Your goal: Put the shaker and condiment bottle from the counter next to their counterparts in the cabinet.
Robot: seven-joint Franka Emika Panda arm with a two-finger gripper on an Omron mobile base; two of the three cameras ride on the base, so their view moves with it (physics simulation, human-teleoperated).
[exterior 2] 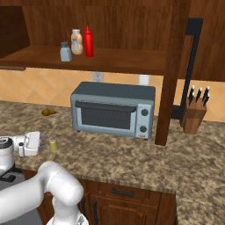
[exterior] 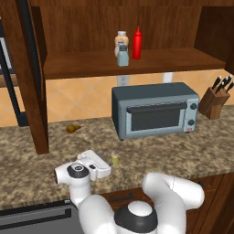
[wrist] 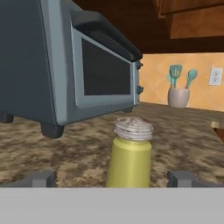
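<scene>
I have the claw [wrist: 112, 178] spread wide and low over the speckled surface [exterior: 183, 151], its two dark tips standing at the lower left and lower right of the hand view with the shaker [wrist: 129, 153] upright between them, untouched by either tip. In the left base view the shaker [exterior: 114, 159] sits at lower centre on the surface, just beside the white hand; in the right base view it stands at the lower left [exterior 2: 53, 146], again just off the hand's end. The red condiment bottle [exterior: 136, 43] already stands on the cabinet [exterior: 137, 64] shelf at the top of the frame, next to the tan bottle with a white cap [exterior: 121, 41] and the grey-blue shaker [exterior: 122, 55], which stands in front of the tan bottle. A grey toaster oven [exterior: 155, 109] fills the middle of both base views, below the shelf. A knife block [exterior: 215, 100] stands at the right edge, and a small brown object [exterior: 72, 129], too small to identify, lies on the surface to the left of the oven. In the hand view, a pot holding teal utensils [wrist: 178, 87] stands at the far right against the tiled wall.
</scene>
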